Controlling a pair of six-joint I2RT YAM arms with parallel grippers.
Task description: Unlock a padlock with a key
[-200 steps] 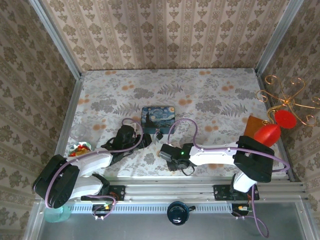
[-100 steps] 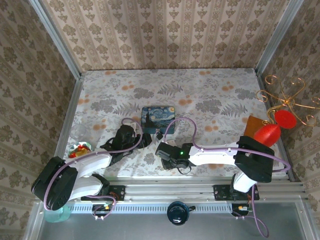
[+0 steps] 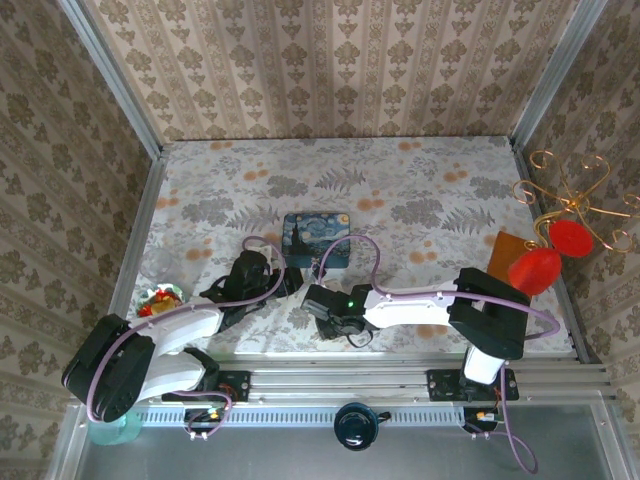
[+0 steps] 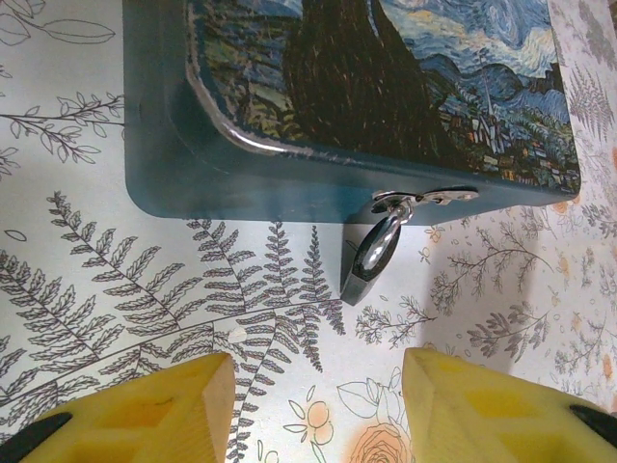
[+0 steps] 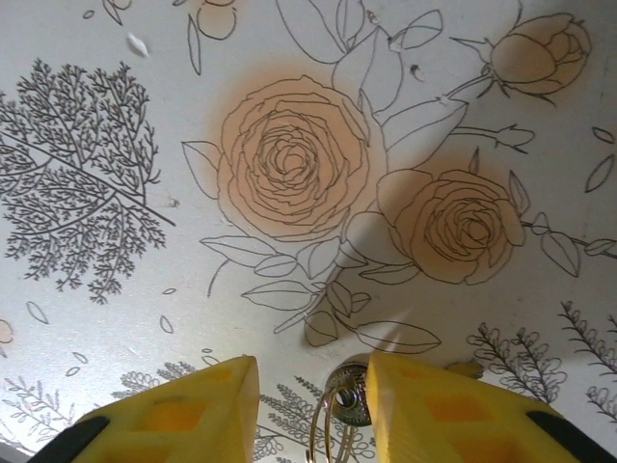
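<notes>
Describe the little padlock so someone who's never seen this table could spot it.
Find the rectangular blue tin painted with a swirly night sky, mid-table on the floral cloth. On its near side, a tiny dark padlock with a silvery shackle hooks through the metal hasp, far smaller than the tin.

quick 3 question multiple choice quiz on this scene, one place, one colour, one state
1. Where does the padlock hang?
A. on the hasp of the blue tin
B. inside a gripper
C. on the back wall

2. What colour are the fingers of the left gripper?
A. black
B. yellow
C. white

3. What state is the left gripper in?
A. open and empty
B. shut on the padlock
C. shut on the tin

Answers: 1 A, its shackle loops through the hasp; 2 B, both are yellow in the left wrist view; 3 A, nothing sits between them.
</notes>
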